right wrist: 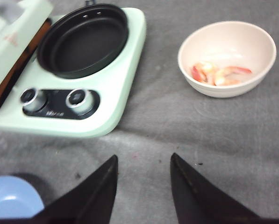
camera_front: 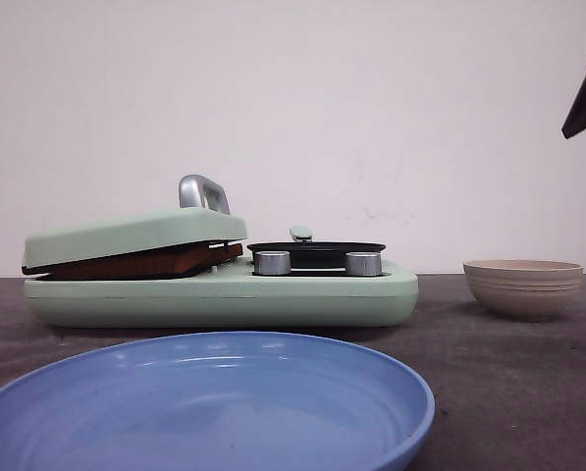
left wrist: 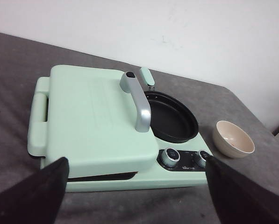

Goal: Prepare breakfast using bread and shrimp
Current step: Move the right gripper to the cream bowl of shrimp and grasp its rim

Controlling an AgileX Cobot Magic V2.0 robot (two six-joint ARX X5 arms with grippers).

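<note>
Grey felt-like cloth covers the worktop (right wrist: 176, 121), and everything for breakfast is laid out on it. Biggest of all, the mint-green breakfast maker (camera_front: 224, 294) is set square in the middle, within reach of both arms. Its hinged press lid (left wrist: 92, 116) is lowered but not fully shut; a brown layer is glimpsed in the gap in the front view, possibly the bread or the grill plate, and which of the two cannot be told. No bread slice is seen in the open anywhere.

Next in size, the blue plate (camera_front: 400, 392) is parked nearest the robot, presumably kept bare for serving. The black round pan (right wrist: 83, 39) is seated beside the lid and lies bare, judged ready for the shrimp. The silver lid handle (left wrist: 139, 102) is left standing up, easy to grab.

Over by the right arm, the beige bowl (right wrist: 258, 70) is placed apart from the cooker, and the shrimp (right wrist: 218, 74) are held inside it, pink-orange pieces untouched.

The left tool is spread wide, the right one only partly open, and nothing is carried: the left tool (left wrist: 134, 186) is hung above the cooker, the right tool (right wrist: 144, 186) over bare cloth short of the bowl.
</note>
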